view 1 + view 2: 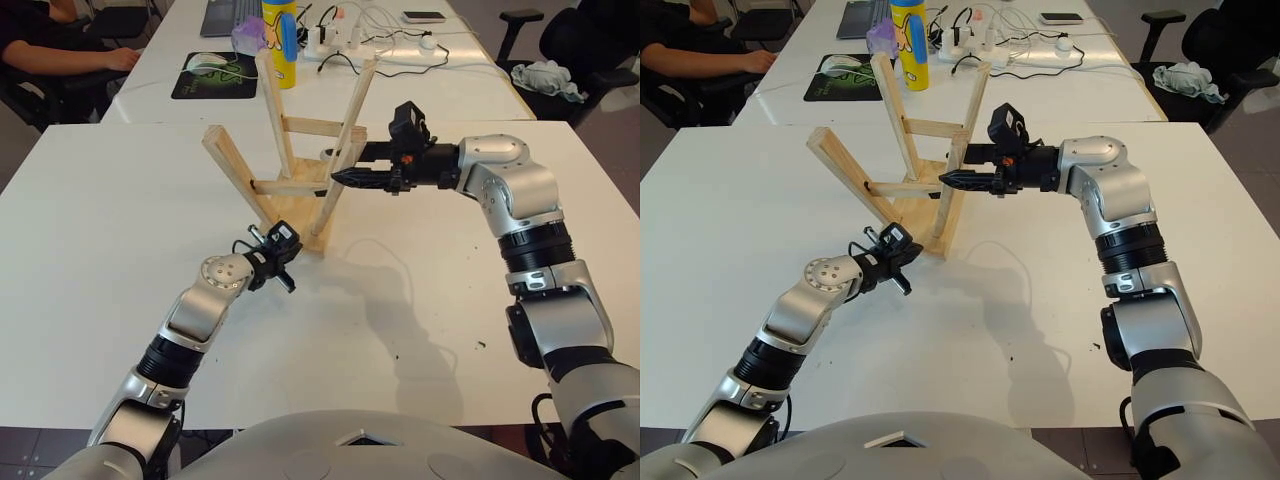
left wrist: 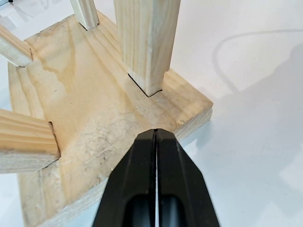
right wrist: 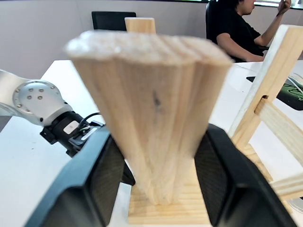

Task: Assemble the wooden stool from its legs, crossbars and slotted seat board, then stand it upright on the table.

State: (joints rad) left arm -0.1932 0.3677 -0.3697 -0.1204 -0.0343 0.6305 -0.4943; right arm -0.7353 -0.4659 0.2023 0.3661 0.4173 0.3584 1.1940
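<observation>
A white desk (image 1: 120, 300) carries the work. Beyond its far edge stands a second desk (image 1: 450, 85) with a mouse pad (image 1: 213, 75), a yellow bottle (image 1: 281, 40) and a tangle of cables (image 1: 360, 40).

The stool (image 1: 290, 185) sits upside down in the far half of the desk, about midway between the left and right edges. Its seat board (image 2: 85, 109) is lowest and its legs rise splayed toward the far edge, joined by crossbars (image 1: 315, 127). Whether the board lies flat cannot be told.

The right pincer (image 1: 345, 177) comes in from the right edge's side and clamps one leg (image 3: 156, 118) partway up — the wood fills the gap between its black fingers (image 3: 94, 189).

The left pincer (image 2: 155, 135) has its fingers pressed together with nothing between them. Its tip is at the board's near edge, just beside a leg's slot; contact cannot be told.

Broad runs of white surface lie between the stool and the left, right and near edges — the narrowest margin is at the far edge.
</observation>
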